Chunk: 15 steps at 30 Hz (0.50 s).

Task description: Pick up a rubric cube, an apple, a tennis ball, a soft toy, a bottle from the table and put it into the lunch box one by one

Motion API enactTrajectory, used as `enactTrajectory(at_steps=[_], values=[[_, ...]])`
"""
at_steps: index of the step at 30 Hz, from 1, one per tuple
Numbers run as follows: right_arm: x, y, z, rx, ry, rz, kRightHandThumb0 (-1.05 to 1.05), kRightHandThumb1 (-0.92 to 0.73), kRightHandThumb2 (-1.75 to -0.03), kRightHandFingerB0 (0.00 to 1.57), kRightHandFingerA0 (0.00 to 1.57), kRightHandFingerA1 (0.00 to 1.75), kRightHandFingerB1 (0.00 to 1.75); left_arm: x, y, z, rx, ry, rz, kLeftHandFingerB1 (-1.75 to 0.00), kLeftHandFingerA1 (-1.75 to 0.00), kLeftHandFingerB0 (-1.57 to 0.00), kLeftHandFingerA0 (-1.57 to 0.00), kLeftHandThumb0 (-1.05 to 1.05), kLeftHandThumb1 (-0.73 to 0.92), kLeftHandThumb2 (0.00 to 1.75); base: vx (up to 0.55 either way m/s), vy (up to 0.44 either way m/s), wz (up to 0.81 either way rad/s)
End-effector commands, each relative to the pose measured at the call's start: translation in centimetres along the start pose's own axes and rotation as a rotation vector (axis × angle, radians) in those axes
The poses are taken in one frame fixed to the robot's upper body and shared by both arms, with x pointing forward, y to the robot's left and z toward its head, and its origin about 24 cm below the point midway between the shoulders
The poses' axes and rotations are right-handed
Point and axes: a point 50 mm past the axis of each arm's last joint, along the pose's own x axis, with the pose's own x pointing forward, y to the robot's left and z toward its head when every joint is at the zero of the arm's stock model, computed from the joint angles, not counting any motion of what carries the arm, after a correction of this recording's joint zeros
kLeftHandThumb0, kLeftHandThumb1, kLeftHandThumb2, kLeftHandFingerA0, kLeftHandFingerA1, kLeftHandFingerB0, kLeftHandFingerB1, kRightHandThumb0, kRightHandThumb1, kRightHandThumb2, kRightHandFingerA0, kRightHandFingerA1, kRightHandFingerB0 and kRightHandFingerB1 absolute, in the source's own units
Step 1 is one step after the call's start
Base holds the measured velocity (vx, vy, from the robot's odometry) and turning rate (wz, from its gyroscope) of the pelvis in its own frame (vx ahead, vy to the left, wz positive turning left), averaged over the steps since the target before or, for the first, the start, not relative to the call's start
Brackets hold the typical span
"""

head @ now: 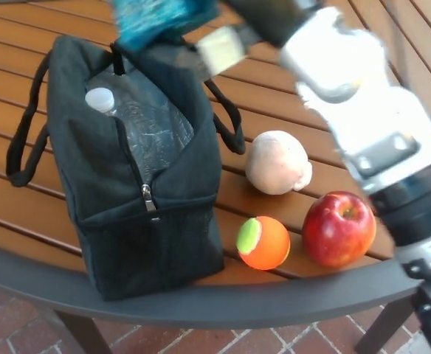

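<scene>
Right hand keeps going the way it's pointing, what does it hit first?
Probably the lunch box. The right hand, holding the blue cube, reaches leftward above its open top, where a bottle already sits. Height above the opening is unclear.
</scene>
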Motion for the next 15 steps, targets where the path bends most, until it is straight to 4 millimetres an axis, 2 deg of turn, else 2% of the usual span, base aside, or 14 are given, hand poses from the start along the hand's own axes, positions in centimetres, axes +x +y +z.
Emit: enactTrajectory(at_steps=[1, 4, 7, 8, 11, 12, 15], values=[[1.2, 1.2, 1.0, -0.068, -0.035, 0.064, -0.08, -0.53, -1.13, 0.79, 0.88, 1.75, 1.67, -0.2, 0.5, 0.1, 0.019, -0.036, 0.004, -1.00, -1.19, -0.90, -1.00, 0.11, 0.54, 1.05, 0.00, 0.000, 0.00], [1.8, 2.1, 1.2, -0.085, -0.041, 0.106, -0.09, -0.49, -1.18, 0.78, 0.90, 1.75, 1.71, -0.2, 0.6, -0.1, 0.021, -0.028, 0.004, -0.99, -1.16, -0.91, -0.99, 0.10, 0.55, 1.03, 0.00, 0.000, 0.00], [1.9, 2.1, 1.2, -0.090, -0.043, 0.111, -0.09, -0.49, -1.18, 0.78, 0.90, 1.75, 1.71, -0.2, 0.5, -0.1, 0.020, -0.028, 0.003, -0.99, -1.16, -0.91, -0.99, 0.10, 0.55, 1.03, 0.00, 0.000, 0.00], [2.2, 2.6, 0.6, -0.123, -0.005, 0.161, -0.14, -0.51, -1.10, 0.72, 0.89, 1.75, 1.67, -0.2, 0.2, 0.1, 0.016, -0.034, -0.002, -0.99, -1.19, -0.90, -1.01, 0.08, 0.57, 1.01, 0.00, 0.000, 0.00], [2.3, 2.8, 0.3, -0.138, 0.011, 0.183, -0.14, -0.51, -1.10, 0.72, 0.89, 1.75, 1.67, -0.2, 0.1, 0.2, 0.014, -0.037, -0.004, -0.99, -1.19, -0.90, -1.01, 0.08, 0.57, 1.01, 0.00, 0.000, 0.00], [2.0, 3.1, -0.2, -0.156, 0.037, 0.219, -0.17, -0.59, -1.00, 0.72, 0.91, 1.75, 1.64, -0.2, 0.1, 0.3, -0.001, -0.037, -0.005, -1.01, -1.21, -0.90, -1.00, 0.08, 0.55, 1.06, 0.00, 0.000, 0.00], [1.5, 3.6, -1.1, -0.182, 0.077, 0.274, -0.17, -0.59, -1.00, 0.72, 0.91, 1.75, 1.64, -0.2, 0.0, 0.4, -0.023, -0.036, -0.007, -1.01, -1.21, -0.90, -1.00, 0.08, 0.55, 1.06, 0.00, 0.000, 0.00]])
